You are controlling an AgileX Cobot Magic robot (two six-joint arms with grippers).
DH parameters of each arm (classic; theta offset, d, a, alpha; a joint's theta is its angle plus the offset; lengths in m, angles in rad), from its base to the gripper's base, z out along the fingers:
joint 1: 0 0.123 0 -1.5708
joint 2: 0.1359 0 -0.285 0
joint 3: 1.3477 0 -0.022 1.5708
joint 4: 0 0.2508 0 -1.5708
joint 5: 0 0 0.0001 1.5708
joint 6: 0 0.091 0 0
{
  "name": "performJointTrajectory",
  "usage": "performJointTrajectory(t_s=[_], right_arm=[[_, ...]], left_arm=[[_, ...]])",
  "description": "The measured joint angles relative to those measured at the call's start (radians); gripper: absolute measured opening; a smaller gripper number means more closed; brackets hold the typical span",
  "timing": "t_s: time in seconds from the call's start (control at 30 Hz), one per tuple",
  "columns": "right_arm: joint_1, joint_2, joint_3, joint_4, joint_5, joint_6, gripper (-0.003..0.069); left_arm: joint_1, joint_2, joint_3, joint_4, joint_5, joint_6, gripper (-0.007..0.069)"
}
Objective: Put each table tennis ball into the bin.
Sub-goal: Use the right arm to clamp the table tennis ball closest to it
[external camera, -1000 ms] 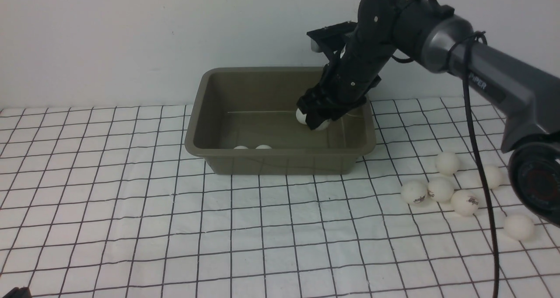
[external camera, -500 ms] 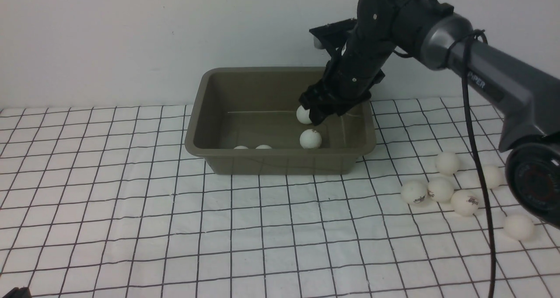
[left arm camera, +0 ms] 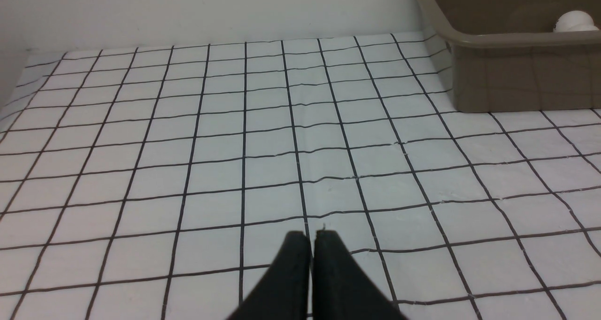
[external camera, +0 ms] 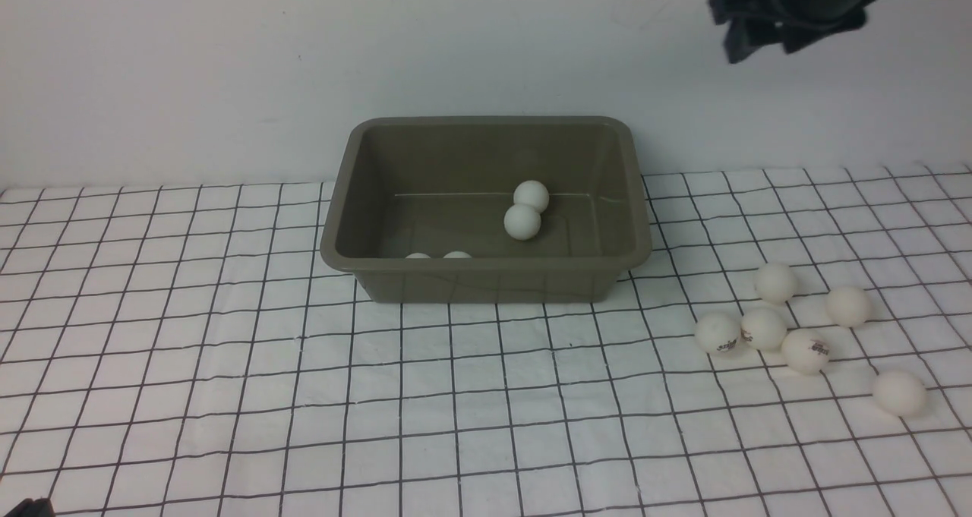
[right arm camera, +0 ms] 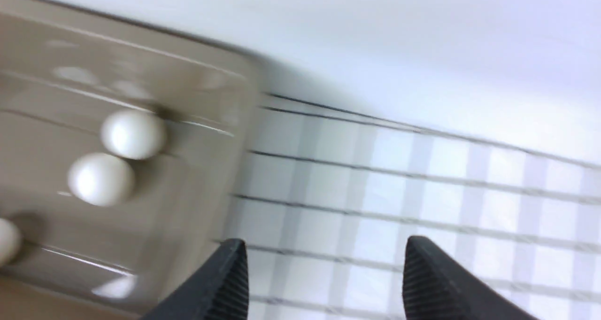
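Both fingers of the left gripper (left arm camera: 310, 238) are pressed together with nothing between them, low over the checked cloth (external camera: 228, 350) on the near left and well apart from any ball. We count six table tennis balls (external camera: 806, 350) loose on the cloth at the near right. One (external camera: 899, 392) lies alone and closest to us. Three sit in a row that appears to touch or nearly touch, and two more (external camera: 776, 282) lie just behind that row. Farther back at centre stands the bin (external camera: 486, 282), holding four balls. Two show only their tops over the front wall, and two (external camera: 522, 221) rest against each other near the back of the floor. Farthest and highest, against the wall (external camera: 228, 61), hangs the right gripper (right arm camera: 325, 242). Its jaws are spread wide and empty, and its own camera looks past the bin's corner. We judge the balls to be very light, thin-shelled and stiff, with a smooth skin that will slip or squirt out under an off-centre pinch. They will also roll at the slightest nudge on the flat cloth. We recommend closing across the widest girth from above with a gentle squeeze, since the shell may dent. We would take the lone near ball or the rear pair first, as a finger has room on both sides of them, unlike the packed row.
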Motion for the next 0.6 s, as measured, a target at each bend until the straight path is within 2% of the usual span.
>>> performJointTrajectory(t_s=[0.23,0.47,0.6], right_arm=[[-0.128,-0.167,0.287,-0.007,0.0,-0.026,0.0405],[-0.122,-0.17,0.496,0.035,-0.008,-0.029,0.0405],[-0.122,-0.168,0.576,0.071,-0.094,-0.029,0.0405]], left_arm=[[0.0,0.0,0.0,0.0,0.0,0.0,-0.0004],[0.0,0.0,0.0,0.0,0.0,0.0,-0.0004],[0.0,0.0,0.0,0.0,0.0,0.0,-0.0004]])
